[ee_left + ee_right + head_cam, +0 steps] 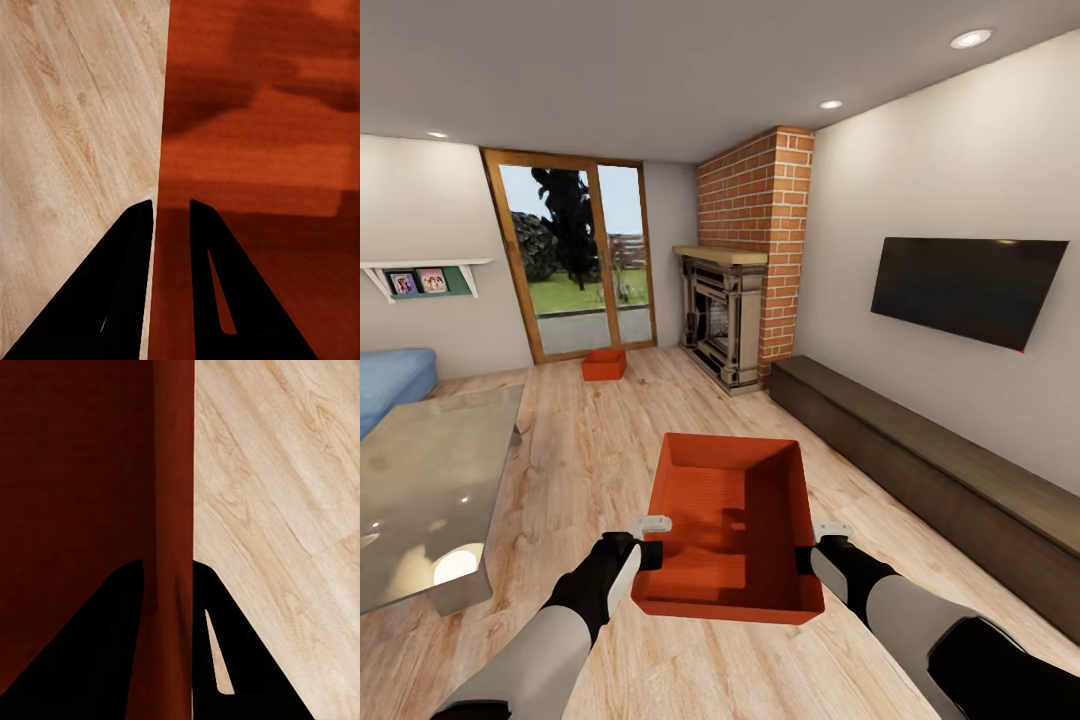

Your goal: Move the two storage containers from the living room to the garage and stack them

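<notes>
Wood plank flooring (610, 450) of the living room lies under us. We carry 1 storage container (730, 525) near us, our left gripper (652, 540) and right gripper (815, 545) each clamped on a side wall. The second container (604, 364) sits far off by the glass door (575, 255).
</notes>
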